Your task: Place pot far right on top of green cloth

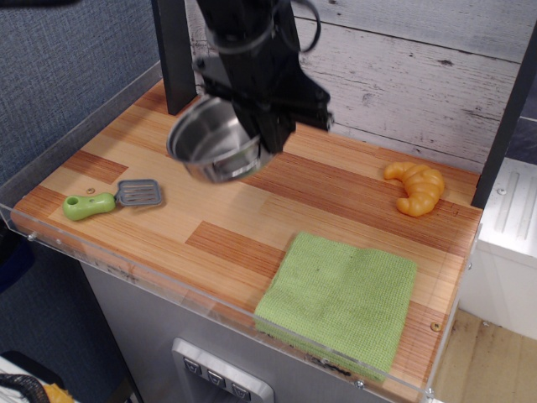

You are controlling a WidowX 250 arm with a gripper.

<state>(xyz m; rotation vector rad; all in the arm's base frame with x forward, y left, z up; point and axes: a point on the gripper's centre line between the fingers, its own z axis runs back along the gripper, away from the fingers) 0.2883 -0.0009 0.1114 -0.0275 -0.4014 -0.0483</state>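
Observation:
The shiny steel pot [211, 144] hangs tilted in the air above the left-middle of the wooden table, its open side facing the camera. My black gripper [270, 134] is shut on the pot's right rim and holds it clear of the surface. The light green woven cloth [340, 300] lies flat at the front right of the table, well to the right of and nearer than the pot. Nothing lies on the cloth.
A green-handled grey spatula [114, 199] lies at the front left. An orange croissant [414, 186] lies at the back right. A clear plastic rim [159, 281] runs along the table's front edge. A dark post [174, 54] stands at the back left.

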